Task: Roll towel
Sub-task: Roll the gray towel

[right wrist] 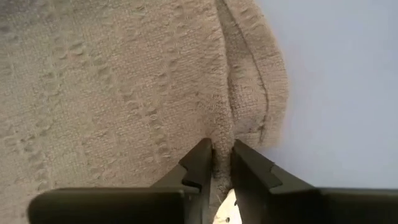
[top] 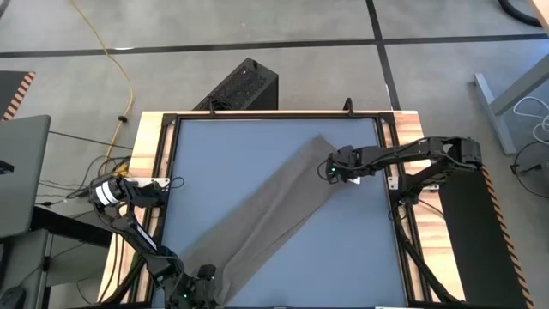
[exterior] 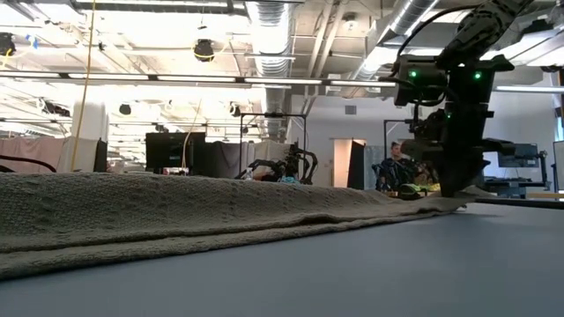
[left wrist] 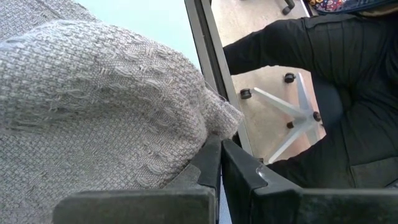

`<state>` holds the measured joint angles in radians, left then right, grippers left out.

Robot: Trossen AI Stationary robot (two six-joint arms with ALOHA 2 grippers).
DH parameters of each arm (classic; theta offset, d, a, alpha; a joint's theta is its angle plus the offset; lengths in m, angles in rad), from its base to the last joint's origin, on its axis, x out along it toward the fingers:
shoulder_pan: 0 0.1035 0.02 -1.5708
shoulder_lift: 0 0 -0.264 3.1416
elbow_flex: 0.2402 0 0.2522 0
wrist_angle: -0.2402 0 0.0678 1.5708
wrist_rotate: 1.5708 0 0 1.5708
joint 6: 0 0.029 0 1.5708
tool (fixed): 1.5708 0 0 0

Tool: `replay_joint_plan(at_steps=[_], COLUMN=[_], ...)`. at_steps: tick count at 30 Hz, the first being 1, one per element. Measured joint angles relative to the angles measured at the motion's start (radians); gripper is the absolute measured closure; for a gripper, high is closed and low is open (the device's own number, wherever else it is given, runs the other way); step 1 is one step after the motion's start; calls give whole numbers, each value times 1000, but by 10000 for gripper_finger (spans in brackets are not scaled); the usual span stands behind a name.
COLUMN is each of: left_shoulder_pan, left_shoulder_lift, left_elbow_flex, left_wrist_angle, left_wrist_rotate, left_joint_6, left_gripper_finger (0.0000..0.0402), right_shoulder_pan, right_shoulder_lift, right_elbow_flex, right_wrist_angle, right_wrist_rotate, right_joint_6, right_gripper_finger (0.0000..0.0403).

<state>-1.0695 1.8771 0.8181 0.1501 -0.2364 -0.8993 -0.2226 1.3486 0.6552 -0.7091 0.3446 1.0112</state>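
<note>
The taupe towel [top: 274, 215] lies as a long folded band slanting across the blue table top [top: 223, 154], from the near left corner to the far right. My left gripper [top: 196, 290] is shut on its near left end at the table's near edge. My right gripper [top: 331, 170] is shut on its far right end, low over the table; it also shows in the low view [exterior: 454, 189]. A small white patch [right wrist: 225, 208] shows between the right fingers. My left gripper pinches the towel's near left corner [left wrist: 219, 127] between its two fingers, by a bunched fold of cloth. The cloth bulges up just beyond the fingers [left wrist: 208, 163] at the table's edge rail. My right gripper pinches a raised ridge of cloth [right wrist: 222, 146] at the towel's far right end, beside its hemmed edge [right wrist: 264, 93]. The fingers [right wrist: 200, 163] come from above, pointing down. The towel's end lies on the table around the pinch.
A black frame rail [top: 395, 172] runs round the table top, with wooden boards outside it. A black box [top: 244, 86] stands on the floor beyond the far edge. A person in dark clothes [left wrist: 348, 74] and a chair base [left wrist: 292, 115] show past the near left corner.
</note>
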Motion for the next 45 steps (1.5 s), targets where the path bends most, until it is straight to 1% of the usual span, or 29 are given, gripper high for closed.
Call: replay_joint_plan(at_steps=[9,11,14,17,26,30,41,45], left_shoulder_pan=[0,0,0,0,0,0,0,0], left_shoulder_lift=[0,0,0,0,0,0,0,0], left_elbow_flex=[0,0,0,0,0,0,0,0], left_wrist_angle=[0,0,0,0,0,0,0,0], left_wrist_rotate=[-3,-3,-3,-3,-4,-4,-4,-4], left_joint_6=[0,0,1,1,1,1,1,0], left_gripper_finger=[402,401,401,402,401,401,401,401], right_shoulder_pan=[0,0,0,0,0,0,0,0], right_shoulder_lift=[0,0,0,0,-1,-1,-1,-1], right_elbow_flex=[0,0,0,0,0,0,0,0], right_wrist_angle=[6,6,6,6,3,-2,-2,-2], right_wrist_rotate=[-5,-6,-6,-6,-6,-6,-6,-6], right_joint_6=[1,1,1,1,-18,-27,-42,-44], right_gripper_finger=[241,229,222,228,279,294,297,281])
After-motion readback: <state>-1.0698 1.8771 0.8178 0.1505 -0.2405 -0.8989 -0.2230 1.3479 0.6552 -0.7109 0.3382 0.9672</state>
